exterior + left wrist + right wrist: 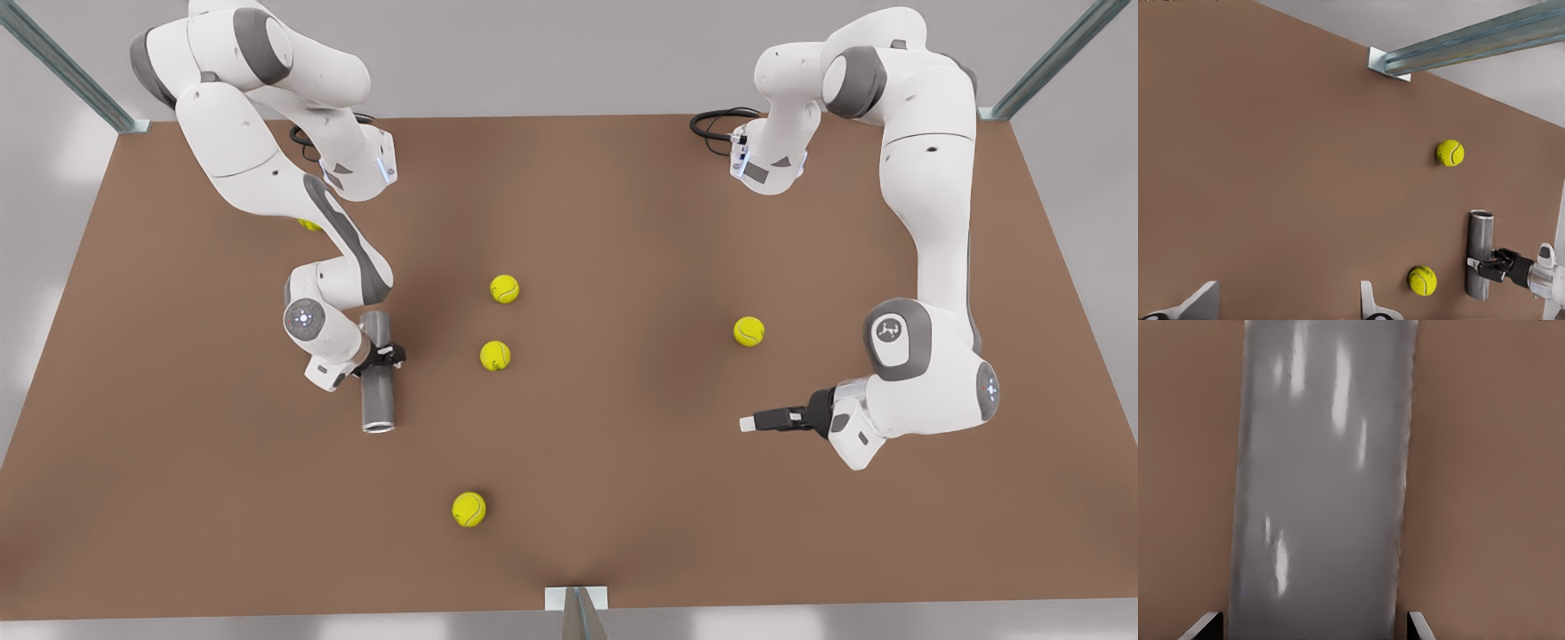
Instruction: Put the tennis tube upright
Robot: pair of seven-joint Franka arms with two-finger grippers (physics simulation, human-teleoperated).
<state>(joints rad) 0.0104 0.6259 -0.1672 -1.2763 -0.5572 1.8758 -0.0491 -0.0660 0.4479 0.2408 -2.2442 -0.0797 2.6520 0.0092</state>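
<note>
tube (pixel 378 373) lies flat on the brown table (pixel 622 222), toward the front view's left, its lighter rimmed open end pointing toward the near edge. the right hand (pixel 384 356) pinches it across the middle, a finger on either side of the barrel; in the right wrist view the grey, glossy tennis tube (pixel 1321 480) runs straight between the two fingertips (pixel 1205 625), with bare table on both sides. from the left wrist view the same grip shows farther off, the black fingers closed around the cylinder (pixel 1480 253) about halfway along.

the left hand (pixel 751 424) waits well apart, over bare table at the front view's right, pointing toward the centre. its two fingertips (pixel 1368 300) stand spread, with nothing between them.

five tennis balls (pixel 504 289) lie scattered on the table; the one nearest the tube sits just beside it toward the centre, not touching.

as for progress: the grasp looks made, but the tube appears not yet raised or turned, still horizontal. what is left, by my judgement, is nearly the whole job: lift it, swing it to vertical, set one end down on the table and release without tipping. the mid-barrel hold should suit that rotation.
</note>
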